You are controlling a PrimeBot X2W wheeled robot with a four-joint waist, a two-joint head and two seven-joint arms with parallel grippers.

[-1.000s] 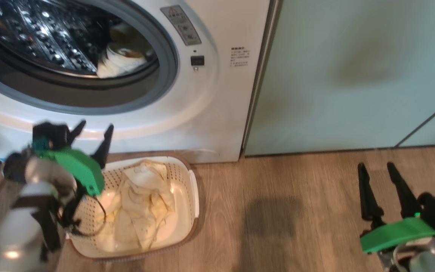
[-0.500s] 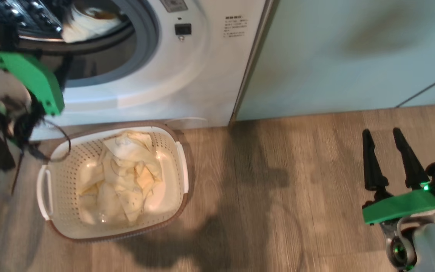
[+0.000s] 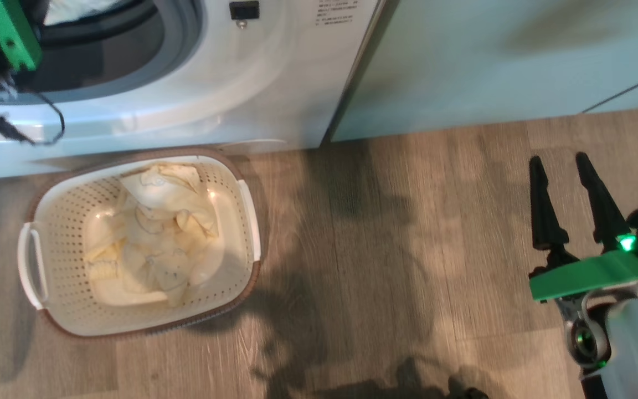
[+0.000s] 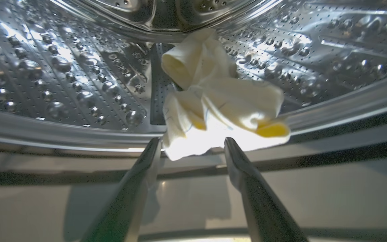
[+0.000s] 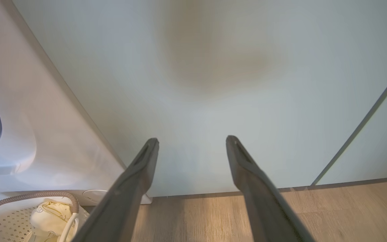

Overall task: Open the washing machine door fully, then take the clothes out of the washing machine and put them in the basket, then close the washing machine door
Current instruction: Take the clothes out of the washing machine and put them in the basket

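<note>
The white washing machine (image 3: 214, 83) stands open at the top left; its door is out of view. My left gripper (image 4: 192, 141) is open at the drum's lip, its green wrist (image 3: 3, 27) at the opening. Just past its fingertips a pale yellow and cream bundle of clothes (image 4: 220, 101) lies in the steel drum (image 4: 62, 67), apart from both fingers. More cream clothes (image 3: 153, 233) lie in the basket (image 3: 58, 233) on the floor before the machine. My right gripper (image 3: 558, 159) hangs open and empty over the floor at the right, facing the cabinet (image 5: 213, 67).
Pale green cabinet panels (image 3: 490, 55) stand right of the machine. Wood floor (image 3: 380, 249) stretches between the basket and my right gripper. A dark cable (image 3: 47, 127) hangs from my left wrist in front of the machine. The basket's corner (image 5: 29, 201) shows at the right wrist view's lower left.
The head camera has moved, shifting the whole picture up and left. My left arm has moved from above the basket into the drum opening. The right gripper has stayed open.
</note>
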